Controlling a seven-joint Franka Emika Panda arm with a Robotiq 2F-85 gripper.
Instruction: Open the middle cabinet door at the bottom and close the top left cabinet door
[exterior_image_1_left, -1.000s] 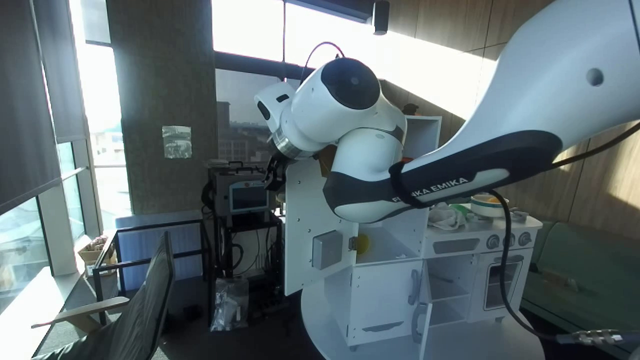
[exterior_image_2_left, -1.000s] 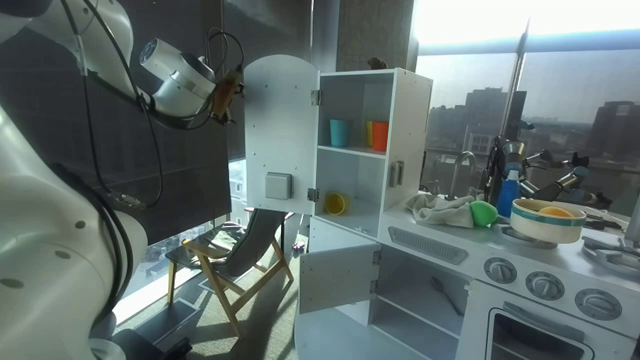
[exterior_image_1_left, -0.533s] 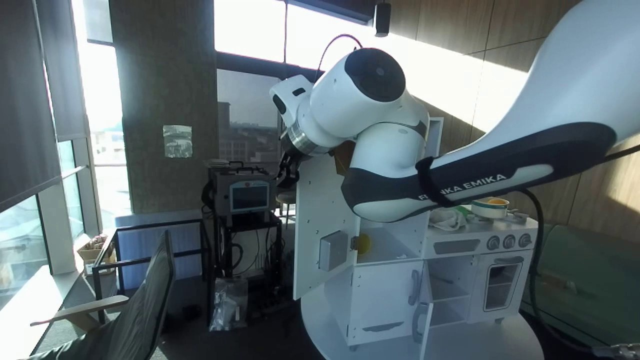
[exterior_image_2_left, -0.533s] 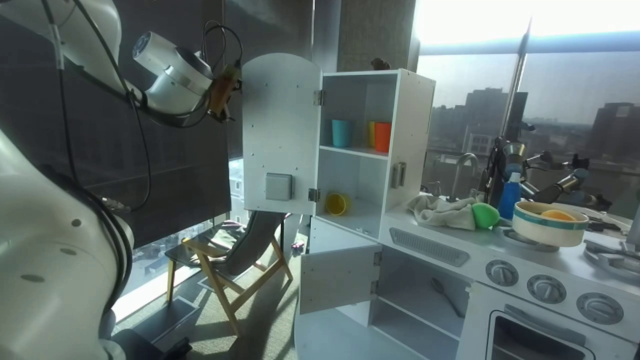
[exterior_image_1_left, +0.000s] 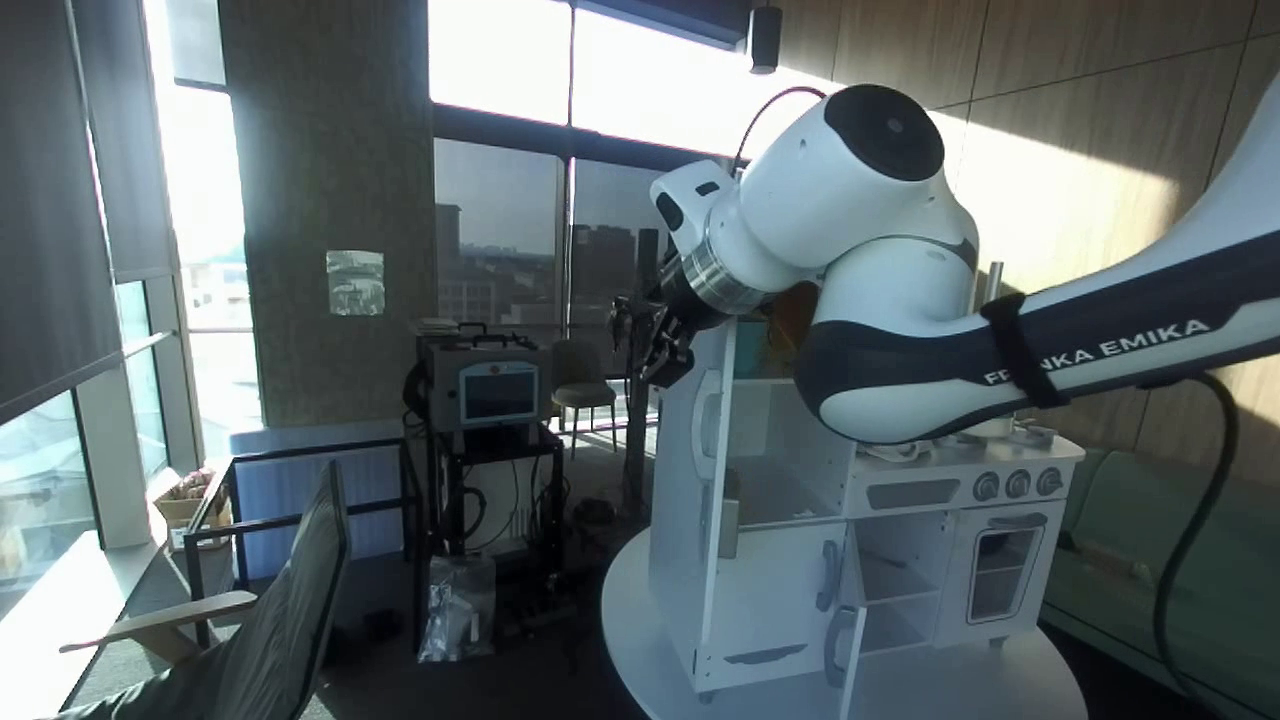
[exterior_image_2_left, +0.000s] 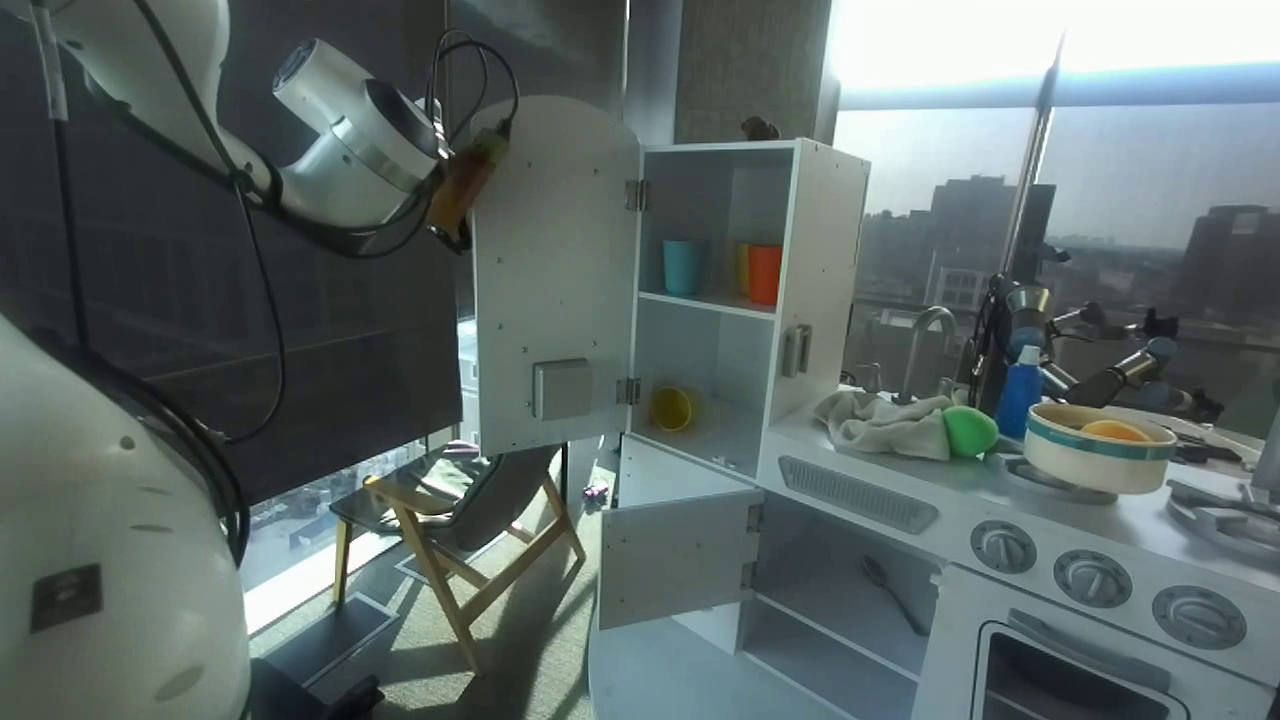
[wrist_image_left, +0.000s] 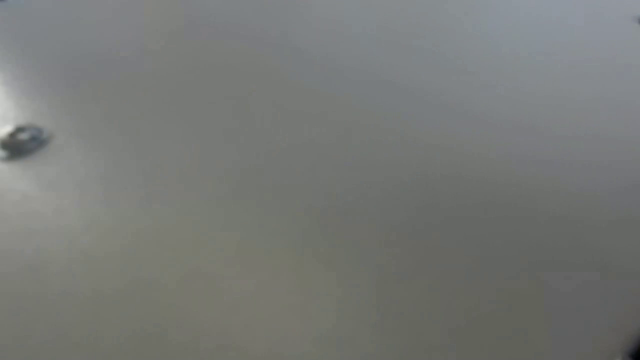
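The top left cabinet door (exterior_image_2_left: 555, 290) stands open with its grey square fitting (exterior_image_2_left: 562, 390) on the visible face. In an exterior view this door (exterior_image_1_left: 718, 480) is nearly edge-on, its handle (exterior_image_1_left: 706, 425) on the far side from the fitting. My gripper (exterior_image_1_left: 662, 358) is at the door's free edge, with its fingers on the handle side. Its fingers are wide apart and do not touch each other. The wrist view shows a blurred grey surface close up, probably this door (wrist_image_left: 320, 180). The middle cabinet door at the bottom (exterior_image_2_left: 680, 560) stands open; it also shows here (exterior_image_1_left: 850, 650).
Cups (exterior_image_2_left: 683, 265) stand in the tall cabinet's upper compartment; a yellow cup (exterior_image_2_left: 671, 408) lies below. A spoon (exterior_image_2_left: 895, 595) is in the open bottom cabinet. A pot (exterior_image_2_left: 1100, 450) and cloth (exterior_image_2_left: 885, 425) are on the counter. A chair (exterior_image_2_left: 500, 505) stands near the tall door.
The top left door has swung from showing its fitting side to nearly edge-on, toward the cabinet front. My gripper has moved along with its free edge. The bottom middle door has not moved.
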